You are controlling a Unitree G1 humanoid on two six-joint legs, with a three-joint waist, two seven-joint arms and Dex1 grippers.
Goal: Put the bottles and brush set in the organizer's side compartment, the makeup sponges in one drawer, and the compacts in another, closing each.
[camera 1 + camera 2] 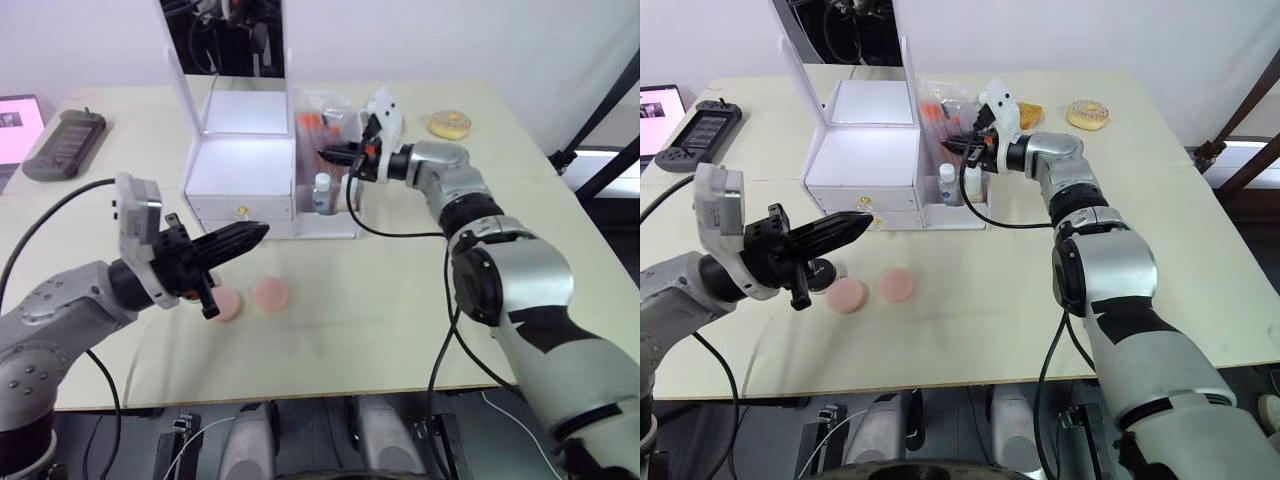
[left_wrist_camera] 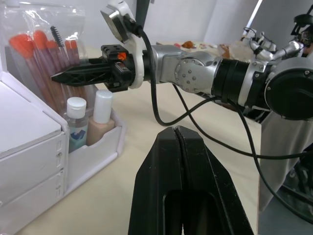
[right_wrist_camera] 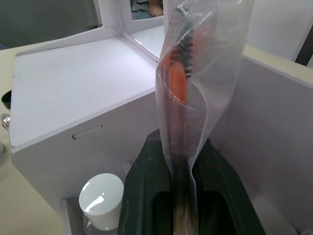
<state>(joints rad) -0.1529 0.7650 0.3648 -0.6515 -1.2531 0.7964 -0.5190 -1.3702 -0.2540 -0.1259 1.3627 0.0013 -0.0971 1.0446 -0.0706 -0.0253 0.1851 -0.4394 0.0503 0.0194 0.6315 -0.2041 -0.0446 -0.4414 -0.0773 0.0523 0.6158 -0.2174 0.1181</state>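
The left gripper [image 1: 250, 236] sits low at about eight o'clock, forearm bent across the body, its black fingers [image 2: 178, 161] pressed flat together and pointing toward two o'clock. The right arm reaches far forward to one o'clock, wrist level, right gripper [image 1: 328, 155] pinched tight on the brush set [image 3: 183, 88], pointing toward nine o'clock.
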